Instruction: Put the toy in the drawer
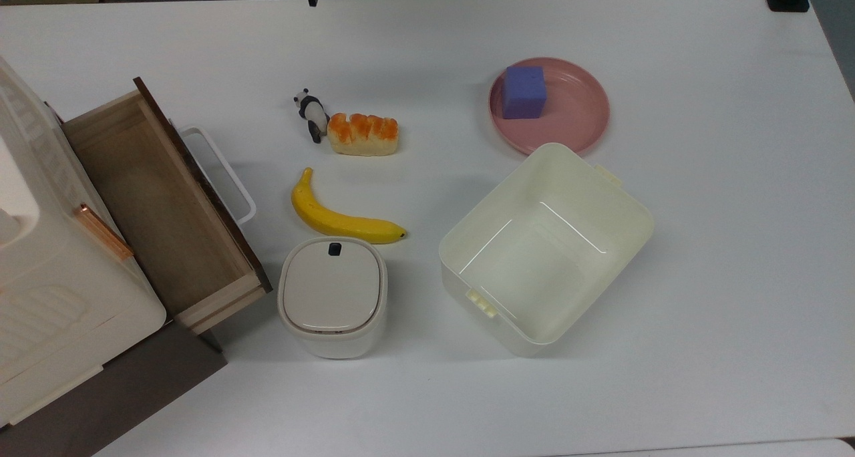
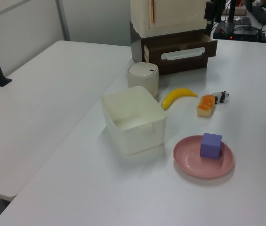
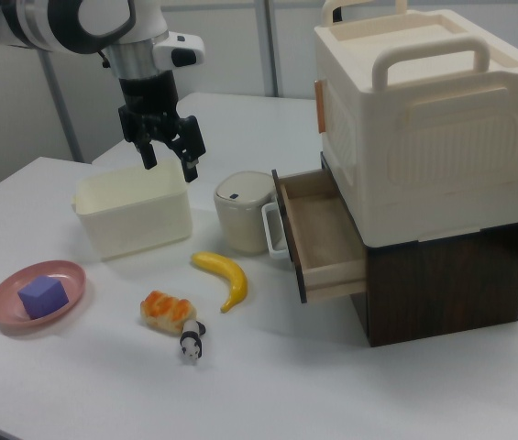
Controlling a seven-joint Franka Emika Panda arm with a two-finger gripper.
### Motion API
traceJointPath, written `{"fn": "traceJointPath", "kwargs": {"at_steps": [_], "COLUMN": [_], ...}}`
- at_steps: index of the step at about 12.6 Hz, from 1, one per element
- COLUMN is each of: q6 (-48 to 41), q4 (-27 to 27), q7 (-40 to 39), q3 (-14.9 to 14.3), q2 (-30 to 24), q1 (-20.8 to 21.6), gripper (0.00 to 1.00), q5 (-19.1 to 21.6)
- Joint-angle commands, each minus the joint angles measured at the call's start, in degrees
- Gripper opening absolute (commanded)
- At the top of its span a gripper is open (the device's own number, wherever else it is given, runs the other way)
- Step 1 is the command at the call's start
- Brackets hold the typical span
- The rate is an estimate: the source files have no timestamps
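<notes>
Fingers spread wide and empty, the gripper (image 3: 168,158) is seen hanging in the upper left of the right view, above the cream tub (image 3: 134,218) and touching nothing. Lower centre in that frame, the toy (image 3: 191,342) is found on the white table (image 3: 268,385), just beside the bread (image 3: 166,310). A banana (image 3: 225,276) is set between them and the drawer (image 3: 318,235), which is pulled open and bare inside, right of centre.
</notes>
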Motion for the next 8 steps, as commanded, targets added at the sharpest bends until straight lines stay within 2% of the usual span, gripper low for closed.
{"fn": "traceJointPath", "kwargs": {"at_steps": [1,8], "q6": [-0.8,-0.9], "q4": [2.4,2.3], "q7": [1.6,1.0], "q3": [-1.5,-1.5], "q2": [0.9,0.9], "q1": [1.8,2.0], "gripper": [1.00,1.00], "q5": [-0.2,-0.4]}}
